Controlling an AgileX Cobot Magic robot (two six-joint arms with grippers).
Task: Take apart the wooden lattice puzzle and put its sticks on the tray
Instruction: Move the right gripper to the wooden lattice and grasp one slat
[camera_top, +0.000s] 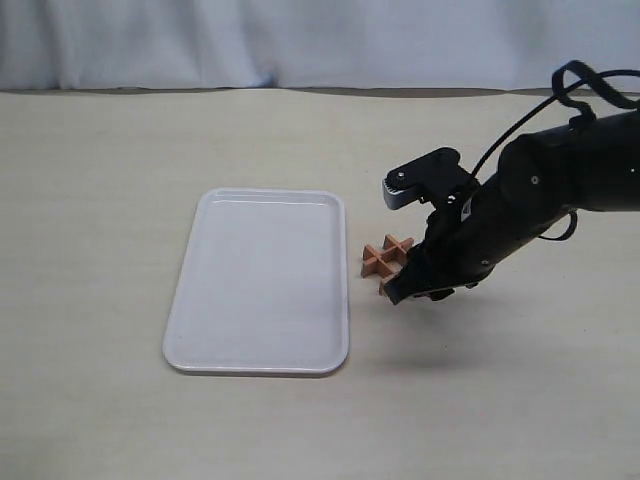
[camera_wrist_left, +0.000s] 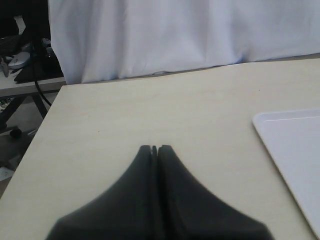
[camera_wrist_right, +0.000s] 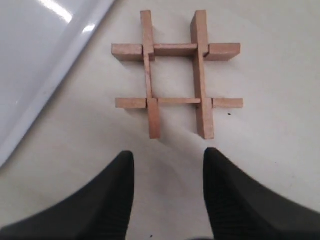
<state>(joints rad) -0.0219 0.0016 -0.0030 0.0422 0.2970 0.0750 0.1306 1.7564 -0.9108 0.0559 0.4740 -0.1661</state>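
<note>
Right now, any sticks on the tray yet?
No. The tray holds nothing in the exterior view; the wooden lattice puzzle sits whole on the table beside it.

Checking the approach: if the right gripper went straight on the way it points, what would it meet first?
Probably the wooden puzzle, at the near ends of two sticks; the right gripper stands open just short of it.

Right claw parted, bare tabletop showing between its fingers. The wooden lattice puzzle sits just ahead, nothing between them. The tray crowds the puzzle's one side, rim just beside it; the opposite side is open tabletop.
</note>
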